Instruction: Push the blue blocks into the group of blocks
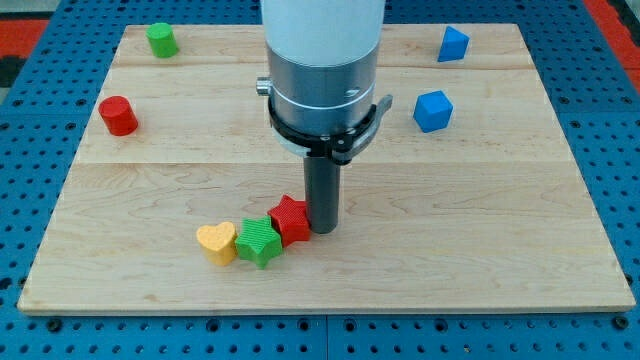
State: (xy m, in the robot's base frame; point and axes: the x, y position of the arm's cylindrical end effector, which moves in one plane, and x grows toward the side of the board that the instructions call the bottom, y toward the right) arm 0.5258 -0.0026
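My tip (322, 229) set against red star block (290, 219) (no fingers seen), green star block (258, 240) and yellow heart block (217, 241) adjoined, blue cube (433, 110) and blue block (453, 44) kept well apart on bench (480, 240).

Arm housing (322, 40) cut off at the view's top.
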